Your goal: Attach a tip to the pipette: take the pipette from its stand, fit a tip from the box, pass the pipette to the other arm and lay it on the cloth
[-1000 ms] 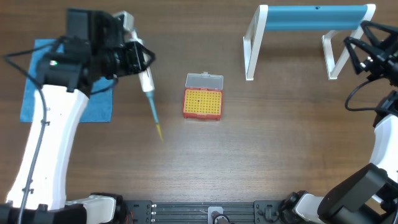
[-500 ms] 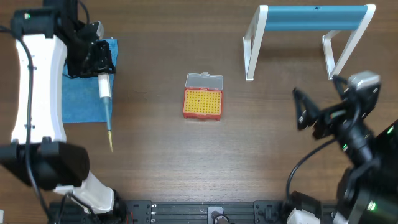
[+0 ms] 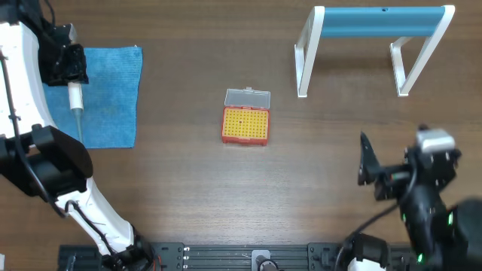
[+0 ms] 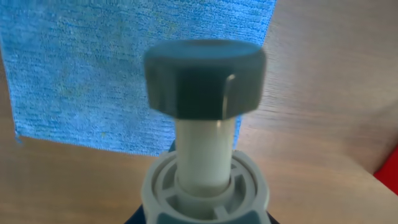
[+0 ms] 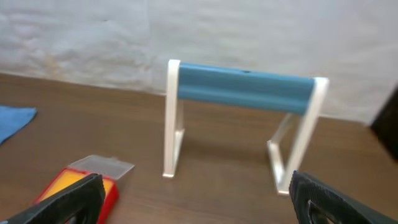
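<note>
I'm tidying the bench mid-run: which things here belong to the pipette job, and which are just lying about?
Job in hand:
pipette
blue cloth
tip box
stand

Lying about:
nothing loose; besides these, just the wooden table

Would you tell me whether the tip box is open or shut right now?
Open: the tip box shows its yellow inside uncovered, with the clear lid swung back behind it.

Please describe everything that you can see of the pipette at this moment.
The pipette has a white plastic-looking body, a grey plunger knob on a white stem, and a thin tip fitted at its narrow end. The left gripper holds its upper part. It hangs over the blue cloth, tip toward the arm bases; whether it touches the cloth is unclear.
</note>
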Tool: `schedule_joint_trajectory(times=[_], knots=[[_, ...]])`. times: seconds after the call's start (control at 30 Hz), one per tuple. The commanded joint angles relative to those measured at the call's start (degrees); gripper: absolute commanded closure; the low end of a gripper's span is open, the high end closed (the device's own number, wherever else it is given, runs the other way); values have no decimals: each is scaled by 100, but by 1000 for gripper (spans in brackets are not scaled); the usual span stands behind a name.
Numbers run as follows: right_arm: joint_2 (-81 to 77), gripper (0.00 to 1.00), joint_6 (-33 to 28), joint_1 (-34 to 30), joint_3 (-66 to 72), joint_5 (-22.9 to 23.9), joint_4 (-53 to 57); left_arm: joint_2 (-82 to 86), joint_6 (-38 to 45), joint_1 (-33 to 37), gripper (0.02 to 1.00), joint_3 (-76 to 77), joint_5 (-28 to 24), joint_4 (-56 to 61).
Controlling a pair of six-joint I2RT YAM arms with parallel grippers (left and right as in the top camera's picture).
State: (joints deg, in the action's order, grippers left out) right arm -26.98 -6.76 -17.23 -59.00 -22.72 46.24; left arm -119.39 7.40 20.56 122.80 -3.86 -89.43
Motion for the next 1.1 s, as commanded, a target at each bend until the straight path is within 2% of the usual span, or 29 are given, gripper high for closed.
schedule_joint_trajectory(times=[0.03,0.1,0.2,0.3,0.5,0.7,1.1], knots=[[1102,27,-13,28,44,944,542,-553,240,-2,991,162,90,210],[1419,27,-13,28,197,955,625,-767,249,-28,993,162,90,341],[2015,27,254,28,1003,1139,575,-1106,411,-238,991,164,481,632],[2520,27,573,28,2070,1113,-190,-1266,540,-507,991,166,732,861],[2675,27,848,35,3919,925,-2380,-1346,557,-704,991,166,592,1563],[2680,27,960,35,5110,918,-3622,-1537,769,-636,991,160,317,1989],[2629,27,909,35,5654,1058,-3799,-2105,487,-634,991,149,293,2522]])
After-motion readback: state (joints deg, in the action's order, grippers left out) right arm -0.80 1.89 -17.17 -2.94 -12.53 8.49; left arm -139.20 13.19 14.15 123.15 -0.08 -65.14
